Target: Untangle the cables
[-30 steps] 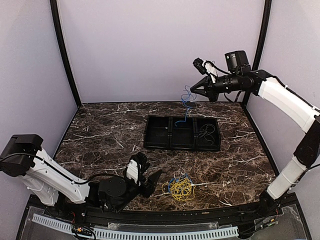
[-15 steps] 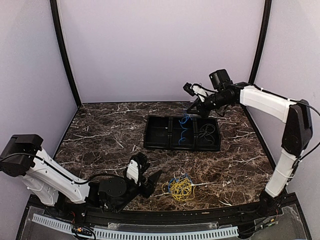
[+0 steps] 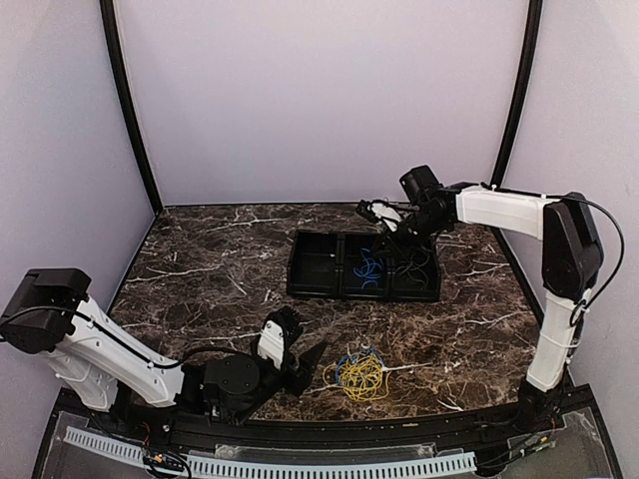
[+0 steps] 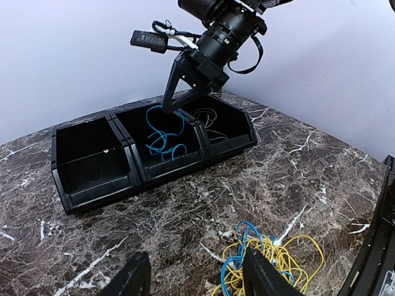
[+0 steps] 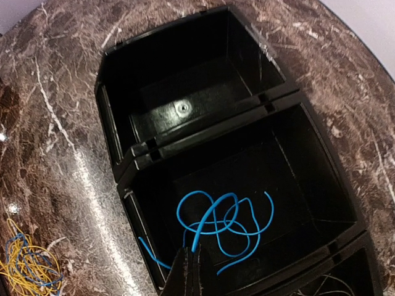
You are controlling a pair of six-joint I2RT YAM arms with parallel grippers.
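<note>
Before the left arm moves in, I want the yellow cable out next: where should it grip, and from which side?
Probably the outer loop of the yellow cable on the tangle's right edge, coming from above: it lies flat on the table, and the blue strands cross its left and far parts.

Left arm: folded low at 7 o'clock.
Left pincer: jaws spread wide, aimed toward 1 o'clock.
Right arm: stretched toward 10 o'clock, wrist tipped down.
Right pincer: pinched tight on the blue cable.

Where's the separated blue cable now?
In the top view, the blue cable lies in the middle compartment of the black bin, pinched by the right gripper.
</note>
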